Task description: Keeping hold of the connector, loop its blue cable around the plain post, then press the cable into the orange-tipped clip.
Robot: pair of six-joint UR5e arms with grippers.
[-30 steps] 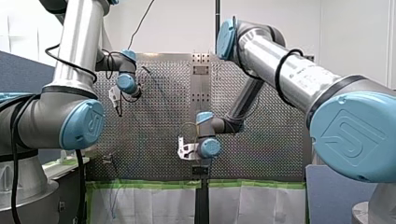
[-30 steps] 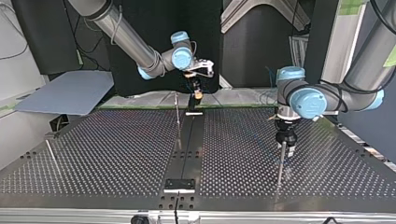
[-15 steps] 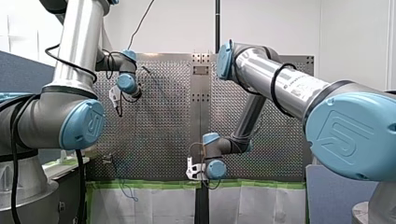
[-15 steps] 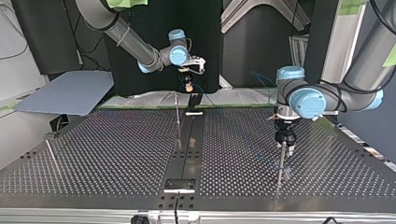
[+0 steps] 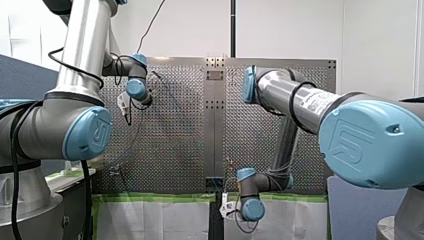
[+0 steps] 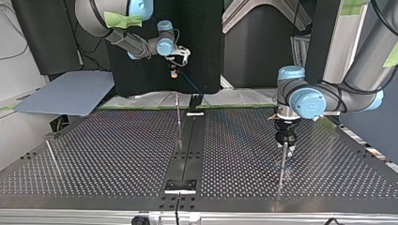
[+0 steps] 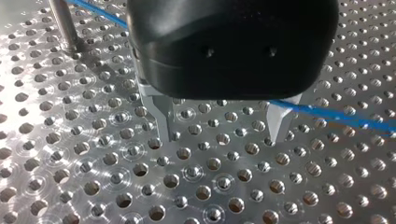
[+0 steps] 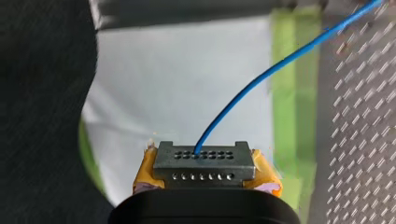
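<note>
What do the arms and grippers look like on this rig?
Both arms are silver tubes with light-blue joint caps bearing an embossed logo, and black cables looped outside. My left arm and my right arm each carry green tape in the top view. The left gripper has a rounded black housing and two tapered metal fingers. The right gripper has a black housing and yellow pads.

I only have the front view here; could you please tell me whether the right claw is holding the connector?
Observer: Yes; the right wrist view shows the right claw shut on the grey connector, yellow pads at both sides.
Operator: Thank you. What leaves it, and which way?
Observer: The blue cable leaves the connector's face and runs toward the perforated table.
Operator: Is the other arm gripping anything?
Observer: No; the left wrist view shows the left claw open, nothing between its metal fingers, the cable passing one finger.
</note>
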